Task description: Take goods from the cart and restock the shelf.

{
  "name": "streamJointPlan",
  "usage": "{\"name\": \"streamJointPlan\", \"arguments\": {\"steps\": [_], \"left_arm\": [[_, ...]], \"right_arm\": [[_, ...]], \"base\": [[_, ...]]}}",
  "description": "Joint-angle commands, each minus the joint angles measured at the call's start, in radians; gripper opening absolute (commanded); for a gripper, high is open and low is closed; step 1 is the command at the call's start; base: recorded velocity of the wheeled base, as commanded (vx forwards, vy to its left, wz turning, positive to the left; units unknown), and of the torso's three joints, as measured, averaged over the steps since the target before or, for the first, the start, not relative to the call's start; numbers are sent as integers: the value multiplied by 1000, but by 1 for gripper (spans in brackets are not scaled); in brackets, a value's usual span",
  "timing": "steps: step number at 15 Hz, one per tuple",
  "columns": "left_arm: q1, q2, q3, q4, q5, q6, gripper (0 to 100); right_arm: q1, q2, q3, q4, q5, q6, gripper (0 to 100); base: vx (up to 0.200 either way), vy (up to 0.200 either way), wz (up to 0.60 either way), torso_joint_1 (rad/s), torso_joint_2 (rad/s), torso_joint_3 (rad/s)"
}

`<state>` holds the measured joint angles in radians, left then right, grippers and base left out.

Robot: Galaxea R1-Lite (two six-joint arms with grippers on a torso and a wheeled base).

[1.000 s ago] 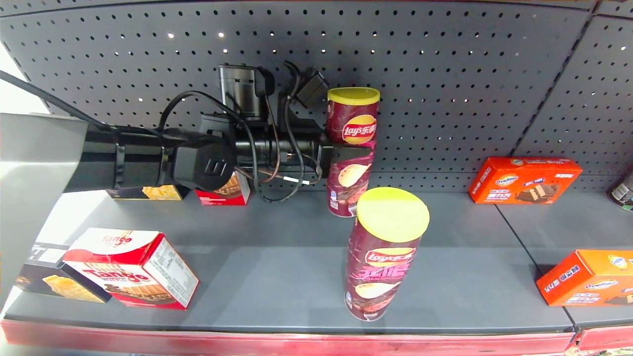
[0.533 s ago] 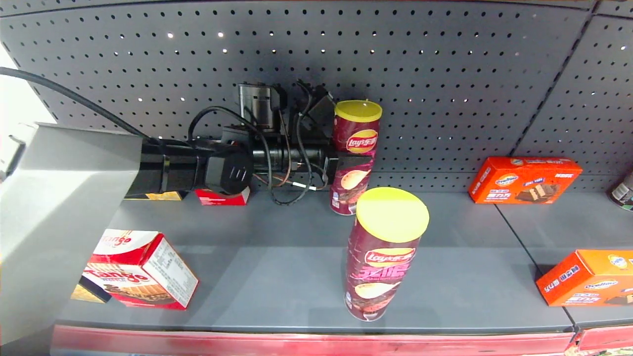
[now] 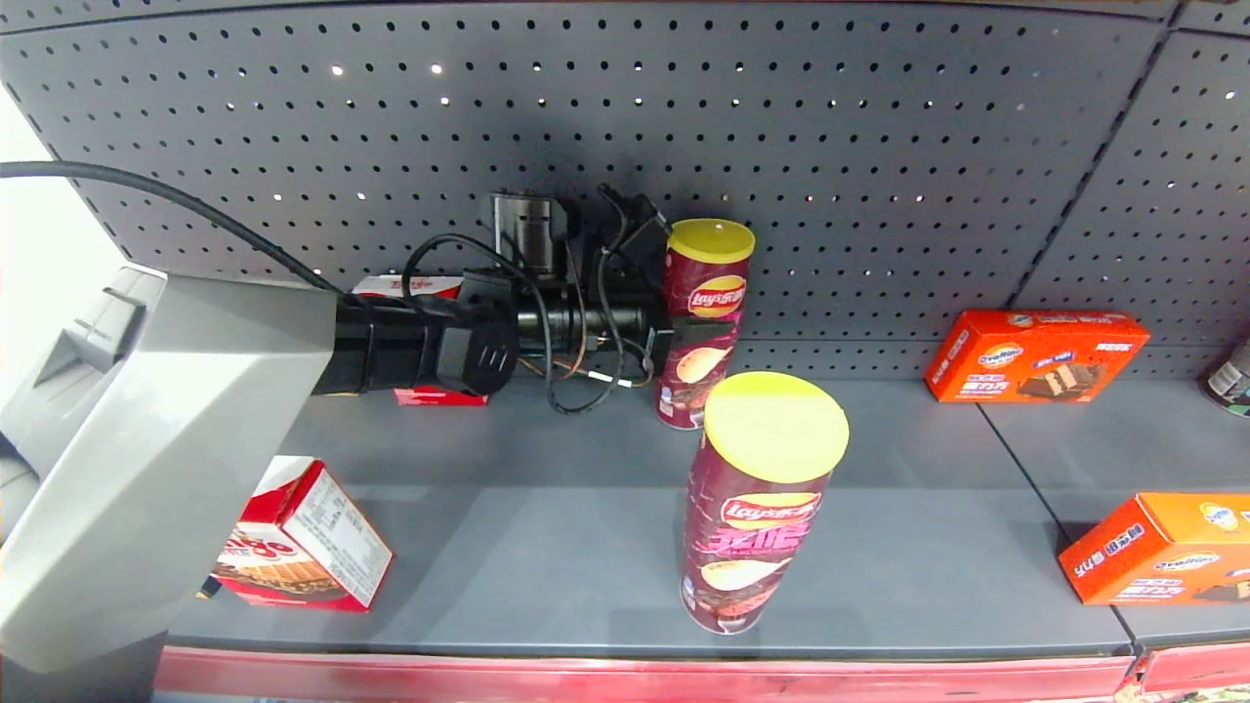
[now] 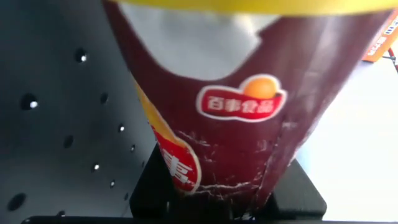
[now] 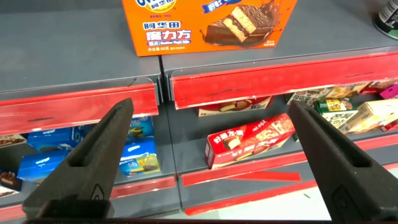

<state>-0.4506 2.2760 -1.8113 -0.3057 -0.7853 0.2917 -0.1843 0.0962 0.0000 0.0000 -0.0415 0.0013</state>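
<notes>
Chips can [image 3: 710, 283] is upright at the back of the shelf [image 3: 547, 527], close to the pegboard [image 3: 879, 146], with the left hand [image 3: 695, 330] closed around its middle. If the base is not yet flat when the hand lets go, it may tip onto the front can [image 3: 762, 508].

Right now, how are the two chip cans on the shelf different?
The back can is gripped by the left tool; the front can stands free, with nothing touching it. The back can is close to the pegboard wall; the front can is near the front edge of the shelf. Both stand upright and are dark red with yellow lids.
</notes>
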Motion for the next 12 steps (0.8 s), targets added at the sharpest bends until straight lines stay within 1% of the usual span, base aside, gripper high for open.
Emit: {"name": "streamJointPlan", "arguments": {"steps": [1,3,4,6,8,11,12], "left_arm": [[9,14,-11,2,1,9,0],[10,14,-10,2,1,12,0],[10,13,-11,2,1,12,100],[12,7,-6,4,1,14,100],[12,-15,1,19,3,6,100],[12,-65,4,86,6,4,100],[20,-101,13,125,8,7,100]], "right_arm": [[0,2,0,0,0,0,100],[0,2,0,0,0,0,100],[0,2,0,0,0,0,100],[-1,2,0,0,0,0,100],[0,2,0,0,0,0,100],[0,2,0,0,0,0,100],[0,2,0,0,0,0,100]], "base": [[0,0,0,0,0,0],[0,0,0,0,0,0],[0,0,0,0,0,0],[0,0,0,0,0,0],[0,0,0,0,0,0],[0,0,0,0,0,0],[0,0,0,0,0,0]]}}
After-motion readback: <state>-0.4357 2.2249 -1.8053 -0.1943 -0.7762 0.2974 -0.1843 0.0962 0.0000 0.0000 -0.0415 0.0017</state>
